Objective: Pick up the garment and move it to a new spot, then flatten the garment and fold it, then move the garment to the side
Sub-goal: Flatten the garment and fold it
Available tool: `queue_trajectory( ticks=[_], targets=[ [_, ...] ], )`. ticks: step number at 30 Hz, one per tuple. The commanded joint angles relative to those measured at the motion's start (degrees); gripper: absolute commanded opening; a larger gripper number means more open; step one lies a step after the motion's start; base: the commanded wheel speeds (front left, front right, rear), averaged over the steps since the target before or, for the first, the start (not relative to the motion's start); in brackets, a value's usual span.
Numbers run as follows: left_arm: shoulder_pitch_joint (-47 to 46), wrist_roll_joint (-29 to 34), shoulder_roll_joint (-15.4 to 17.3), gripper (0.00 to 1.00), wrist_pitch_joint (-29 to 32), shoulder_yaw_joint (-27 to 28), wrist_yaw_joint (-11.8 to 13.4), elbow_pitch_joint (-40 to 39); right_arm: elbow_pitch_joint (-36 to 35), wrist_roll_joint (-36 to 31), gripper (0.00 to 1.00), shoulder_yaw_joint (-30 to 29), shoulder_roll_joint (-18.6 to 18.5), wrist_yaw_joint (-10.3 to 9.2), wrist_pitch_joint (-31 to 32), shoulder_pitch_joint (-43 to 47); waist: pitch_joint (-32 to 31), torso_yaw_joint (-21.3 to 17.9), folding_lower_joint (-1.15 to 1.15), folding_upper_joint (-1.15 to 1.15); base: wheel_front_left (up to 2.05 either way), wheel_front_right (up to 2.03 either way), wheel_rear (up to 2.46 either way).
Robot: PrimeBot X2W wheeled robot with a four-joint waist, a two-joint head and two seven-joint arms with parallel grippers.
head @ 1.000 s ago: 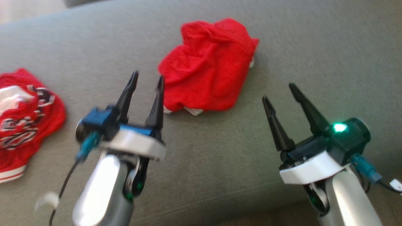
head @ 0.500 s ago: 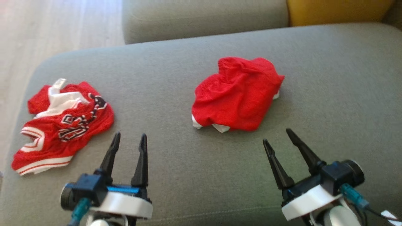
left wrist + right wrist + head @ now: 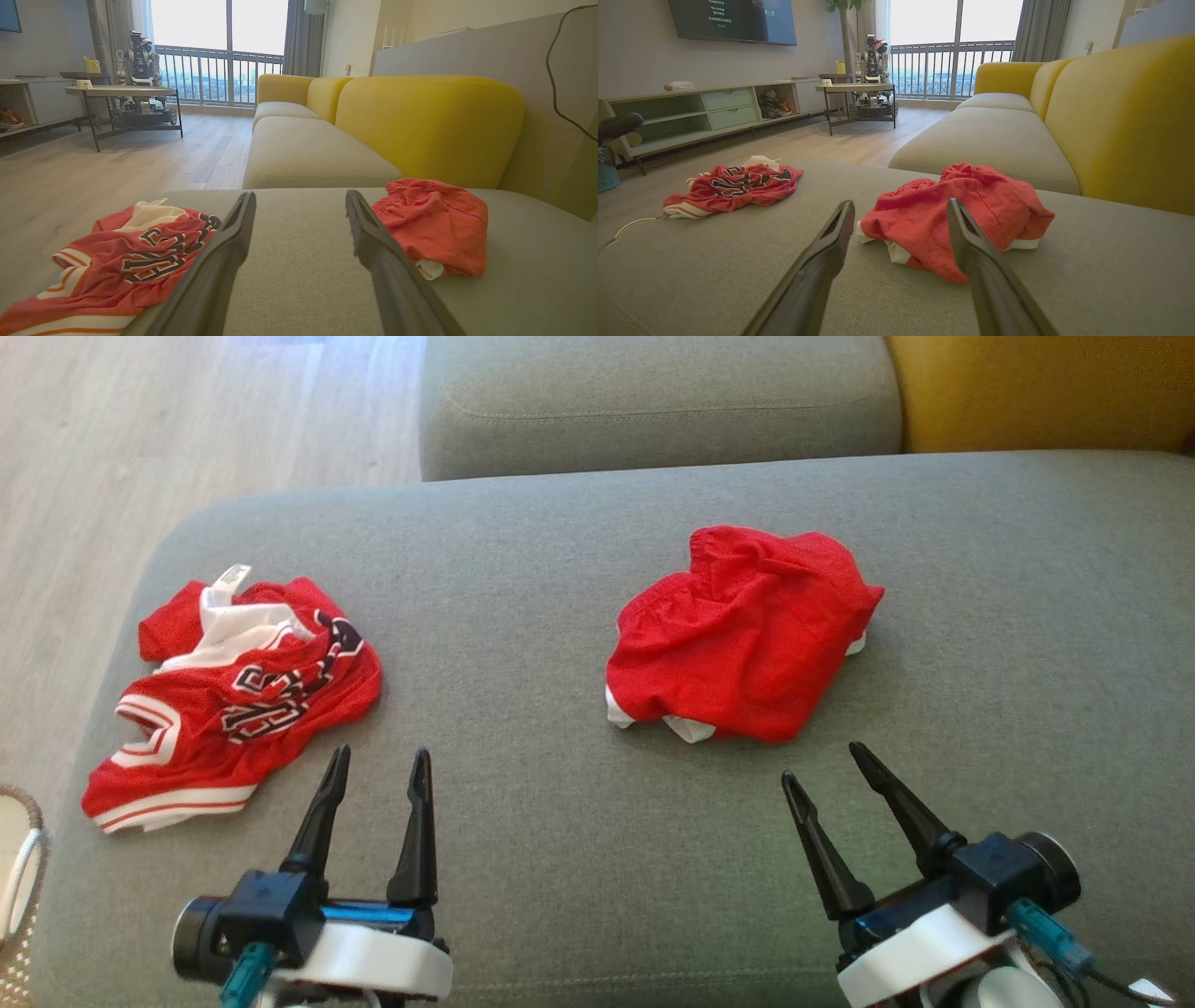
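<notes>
**Red shorts (image 3: 742,635) in a heap, both end effectors released and clear of them**

Crumpled and doubled over on themselves, the shorts sit on the grey sofa seat (image 3: 523,616), right of centre and towards the far half. The elastic waistband is at the far edge and scraps of white trim show along the near edge. I take them to be the garment for this step, since they lie nearest the arms, though the frames do not settle this.

The step in hand looks like the first pick-up. A pinch on one raised ridge of fabric near the waistband should do better than a stab at the flat middle. Mesh this slack will probably sag and unroll once lifted, so the lift needs to go high enough that the hanging hem clears the cushion before it travels. Pressing the fingertips down into the soft seat risks catching upholstery along with cloth.

The right end effector (image 3: 822,762) hangs just near of the shorts' near right corner, not touching, with its two dark fingers spread and nothing between them. In its wrist view the heap lies straight ahead across the finger gap. The left end effector (image 3: 382,751) is also spread and holds nothing. It is well to the left of the shorts, and a strip of bare cushion separates them.

Further left, a red and white lettered jersey (image 3: 238,695) lies rumpled near the seat's left edge, just far-left of the left end effector. A yellow backrest (image 3: 1036,392) rises at the far right, and pale wooden floor (image 3: 140,429) shows at the far left.
</notes>
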Motion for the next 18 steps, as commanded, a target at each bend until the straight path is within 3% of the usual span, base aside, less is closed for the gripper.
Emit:
queue_trajectory(
  ticks=[1, 18],
  targets=[
    [-1.8, 0.1, -0.4, 1.00, -0.3, 1.4, 0.5, -2.1, -1.5, -0.4, 1.00, 1.1, 0.0, -0.01, -0.4, -1.0, 0.1, 0.5, 0.01, 0.00, 0.00, 0.00, 0.00],
    [-2.3, 0.6, -0.4, 1.00, -0.3, 0.0, 0.6, -1.9, 0.5, -0.7, 1.00, -0.8, 0.0, -0.01, -0.4, -2.2, 1.5, 2.8, 0.01, 0.00, 0.00, 0.00, 0.00]
  ],
)
